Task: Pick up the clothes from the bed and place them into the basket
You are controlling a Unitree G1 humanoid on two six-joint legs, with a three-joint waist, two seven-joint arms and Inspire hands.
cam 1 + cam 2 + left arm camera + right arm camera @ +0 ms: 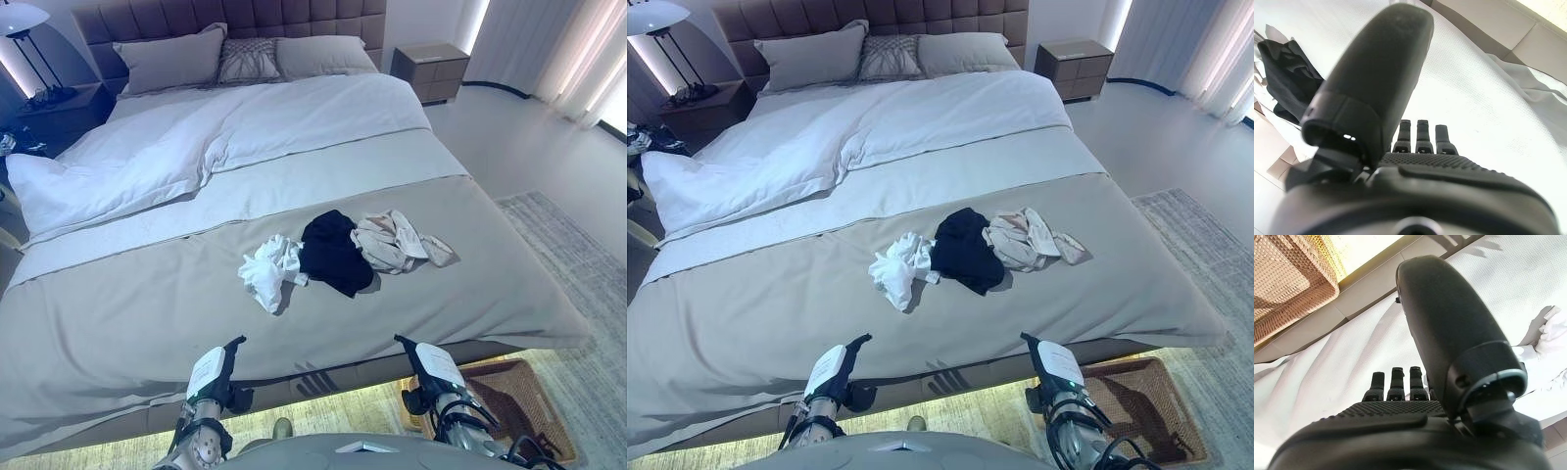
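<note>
1. The woven basket [524,401] sits on the floor at the bed's [147,323] near right corner; I see no clothes in it.
2. Three garments lie in a row mid-bed: white cloth [269,272] left, black garment [331,253] in the middle, beige garment [392,242] right, each touching the next.
3. My left hand [214,372] and right hand [431,367] hover at the near edge, fingers straight, holding nothing.

Three clothes [333,250] lie side by side on the bed [147,313], touching, well in front of the pillows [245,59]. The basket [509,401] stands on the floor beside the bed's near edge, to my right. My left hand [211,372] and right hand [431,364] hang before that edge.
</note>
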